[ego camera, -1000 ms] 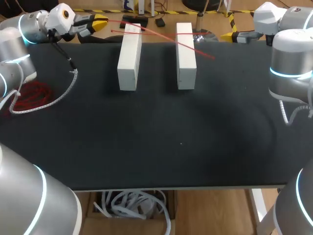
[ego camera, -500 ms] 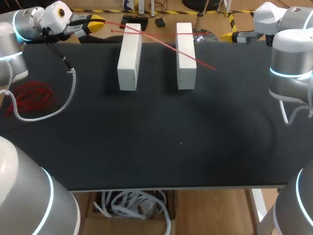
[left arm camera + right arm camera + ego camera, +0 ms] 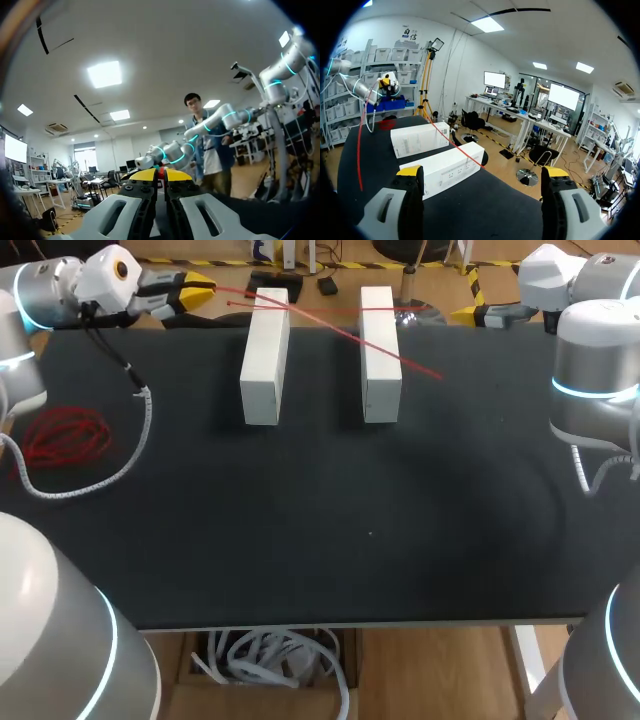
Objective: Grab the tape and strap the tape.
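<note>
Evidently our left gripper (image 3: pixel 161 175) pinches the tape (image 3: pixel 400 357) (looks limp, v. light); right gripper (image 3: pixel 482 172) spread; we'd grab nr free end.

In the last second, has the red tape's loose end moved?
Yes. The red tape has swung its loose end slightly toward the robot, further along the right white block. The left gripper holds its other end.

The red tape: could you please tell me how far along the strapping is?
Done: the left gripper is shut on the red tape, which hangs clear of both white blocks. In hand: that end, held. Left: the right gripper is open and empty; the free end hangs loose.
</note>
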